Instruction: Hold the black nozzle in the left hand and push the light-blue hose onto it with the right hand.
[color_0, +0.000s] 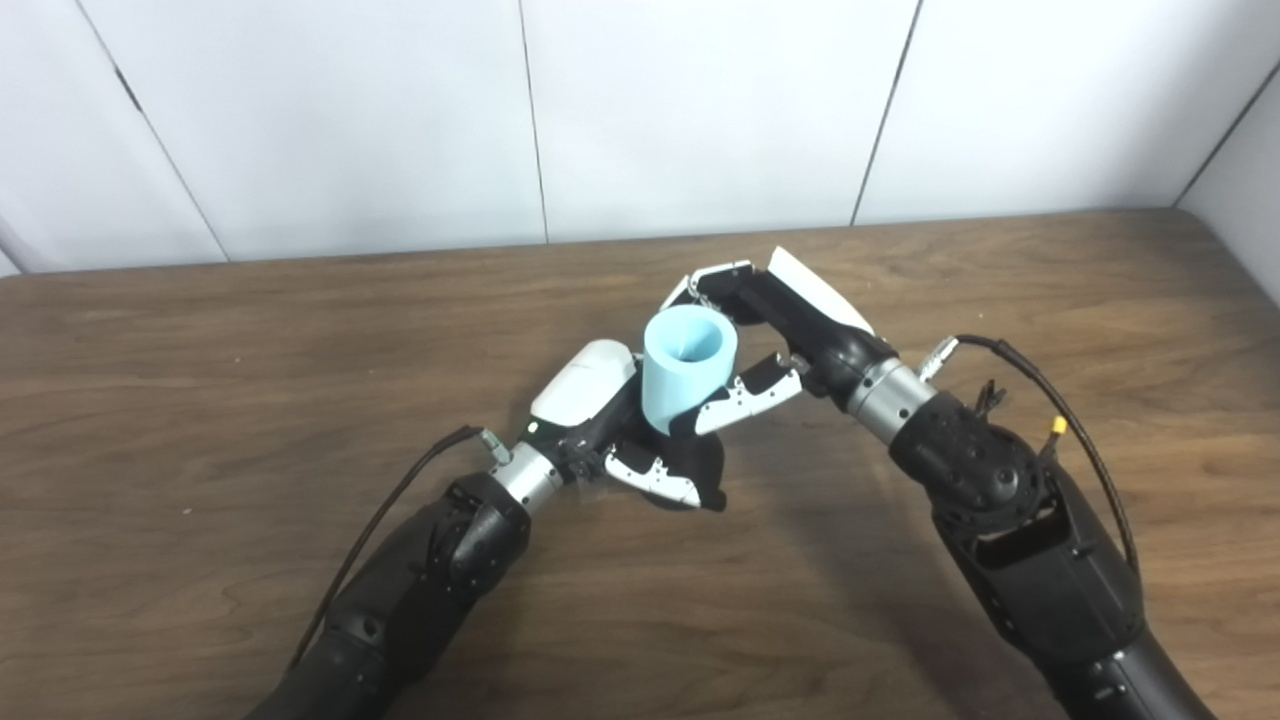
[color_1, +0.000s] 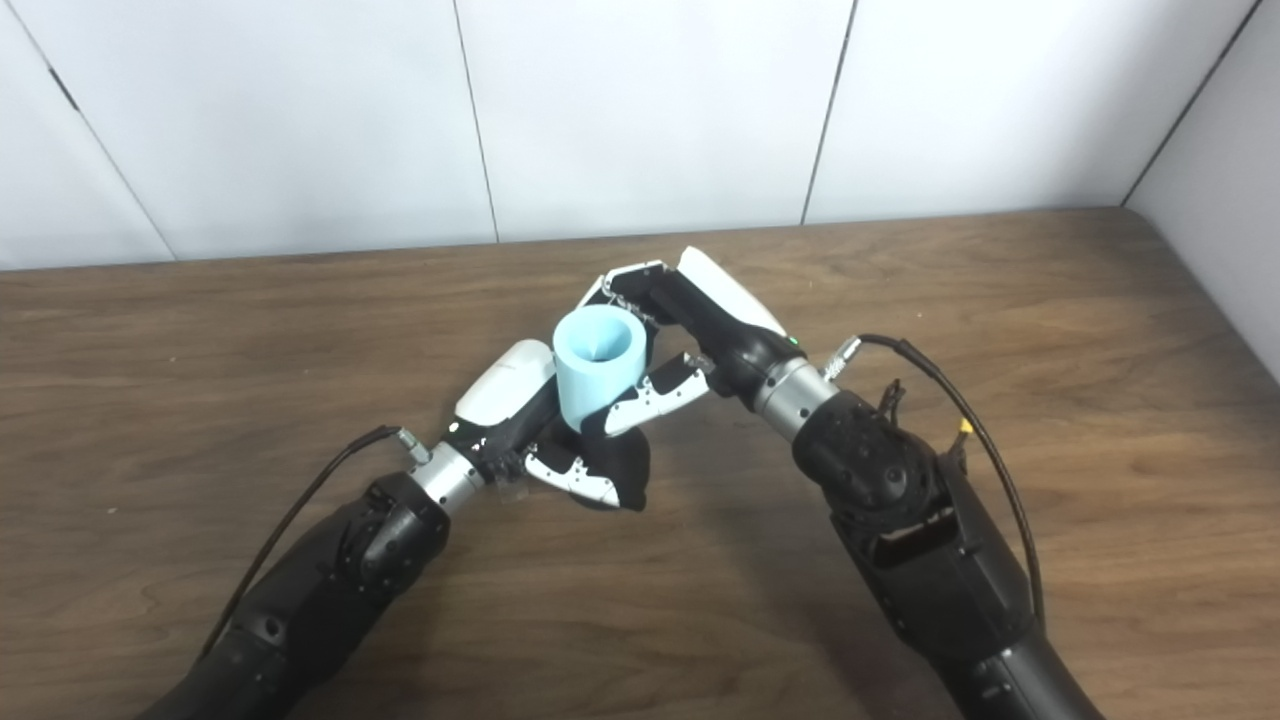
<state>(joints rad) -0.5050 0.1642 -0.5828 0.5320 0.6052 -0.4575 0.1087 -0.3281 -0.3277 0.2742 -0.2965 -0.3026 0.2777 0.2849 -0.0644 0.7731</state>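
Light-blue hose: short wide tube, open end tilted up toward the camera, held above the middle of the bench.
Right robot hand: fingers and thumb closed around the hose.
Left robot hand: curled beneath the hose around a dark shape, probably the black nozzle; mostly hidden.

Bare brown wooden table.

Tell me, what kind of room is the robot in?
Probably a robot test lab, not a home. There is just a bare wooden table, plain white wall panels behind it, and both hands, left hand and right hand, working on a light-blue hose.
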